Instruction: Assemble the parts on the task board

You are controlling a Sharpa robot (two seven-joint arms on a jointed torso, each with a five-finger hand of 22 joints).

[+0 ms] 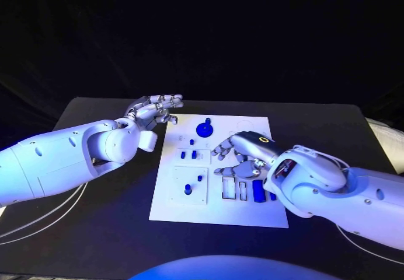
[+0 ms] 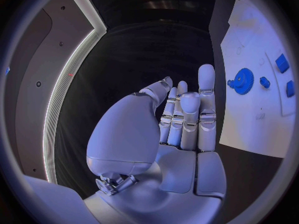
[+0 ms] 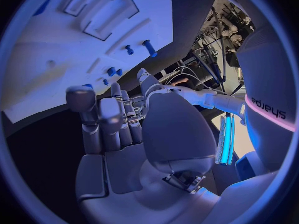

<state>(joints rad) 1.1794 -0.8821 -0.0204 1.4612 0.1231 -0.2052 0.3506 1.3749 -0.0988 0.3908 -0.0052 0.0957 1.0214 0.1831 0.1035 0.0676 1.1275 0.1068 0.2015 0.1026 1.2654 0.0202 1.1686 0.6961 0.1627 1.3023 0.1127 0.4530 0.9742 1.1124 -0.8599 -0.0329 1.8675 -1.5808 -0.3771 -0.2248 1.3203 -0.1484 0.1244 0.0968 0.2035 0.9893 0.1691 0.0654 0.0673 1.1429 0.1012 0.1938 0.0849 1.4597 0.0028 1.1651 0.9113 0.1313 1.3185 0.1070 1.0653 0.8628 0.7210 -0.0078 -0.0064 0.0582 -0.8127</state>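
The task board (image 1: 220, 175) is laid mid-desk (image 1: 101, 233), w/ blue parts on it: a gear (image 1: 205, 128) at the far end, small pegs (image 1: 192, 154) mid-board, a long block (image 1: 258, 191) near the right edge. The right hand (image 1: 240, 156) is held over the board's right side, fingers loosely spread, nothing gripped. The left hand (image 1: 154, 111) is hung off the board's far-left corner, fingers partly curled, empty. Risk: the block could be knocked askew by the right wrist, as it is crowded by the arm; pegs could be toppled if the fingers are dropped blind
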